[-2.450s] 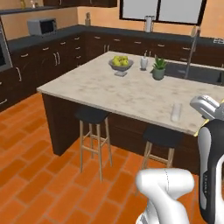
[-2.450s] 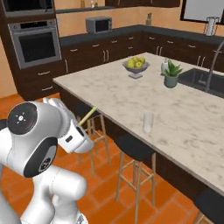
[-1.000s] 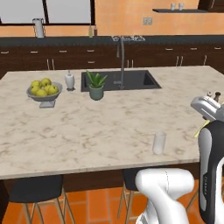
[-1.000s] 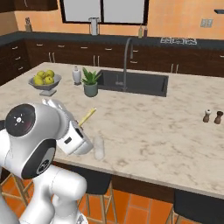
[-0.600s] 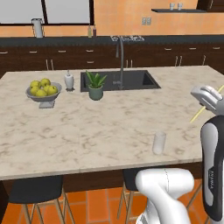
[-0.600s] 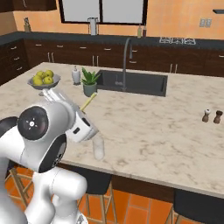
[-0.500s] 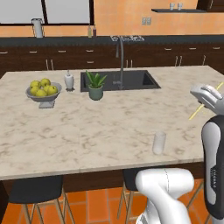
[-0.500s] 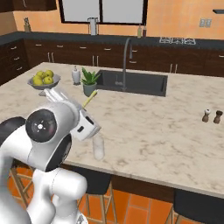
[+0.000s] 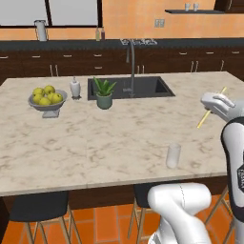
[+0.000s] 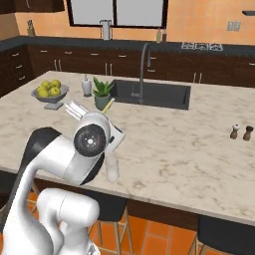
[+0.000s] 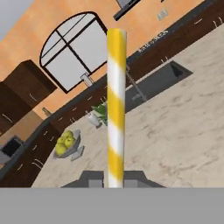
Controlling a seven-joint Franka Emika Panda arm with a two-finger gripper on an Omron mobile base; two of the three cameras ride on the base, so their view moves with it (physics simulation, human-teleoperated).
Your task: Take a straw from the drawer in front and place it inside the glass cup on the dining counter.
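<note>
While the straw (image 11: 116, 109) is being gripped tight in the clenched tool (image 9: 215, 101) and held up over the kitchen island (image 9: 95, 138), it's looking like the carry step, so it'll need lining up above the glass cup (image 9: 173, 156) and lowering in.

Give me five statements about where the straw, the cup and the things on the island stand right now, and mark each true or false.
1. The gripper is shut on the straw. True.
2. The straw already stands in the glass cup. False: the cup is empty and the straw is held in the air.
3. The glass cup stands near the front edge of the dining counter. True.
4. The fruit bowl holds red apples. False: the fruit is yellow-green.
5. The potted plant sits inside the sink. False: it stands on the counter beside it.
</note>
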